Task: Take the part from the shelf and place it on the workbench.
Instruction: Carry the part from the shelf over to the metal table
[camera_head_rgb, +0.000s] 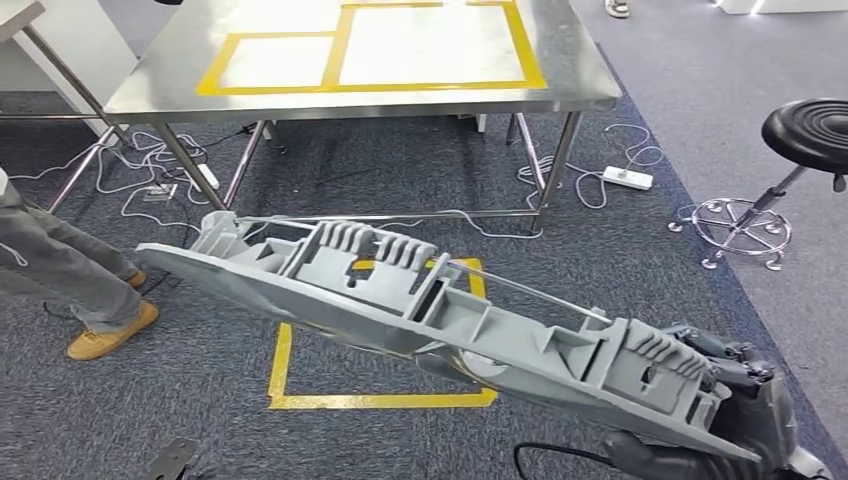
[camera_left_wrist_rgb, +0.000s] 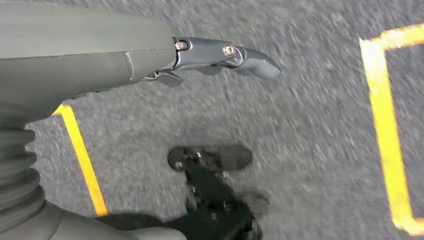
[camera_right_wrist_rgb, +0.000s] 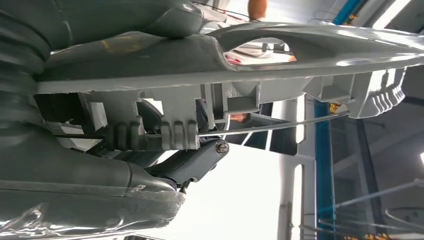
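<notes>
Fingers (camera_right_wrist_rgb: 192, 165) of our right hand (camera_head_rgb: 725, 385) are clamping one end of the part (camera_head_rgb: 420, 310); our left hand (camera_left_wrist_rgb: 220, 55) is hanging with fingers apart, holding nothing. We are carrying the part above the floor, short of the workbench (camera_head_rgb: 160, 85), so placing is remaining. Long axis is running from our right hand up-left, far end tilting slightly upward.

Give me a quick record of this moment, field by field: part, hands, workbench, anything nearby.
part: long grey moulded part, carried tilted above the carpet
right hand: right hand holds the part's near end
left hand: left hand holds nothing, over the carpet
workbench: steel workbench ahead, yellow tape rectangles on top
nearby: person's legs at left; black stool at right
</notes>
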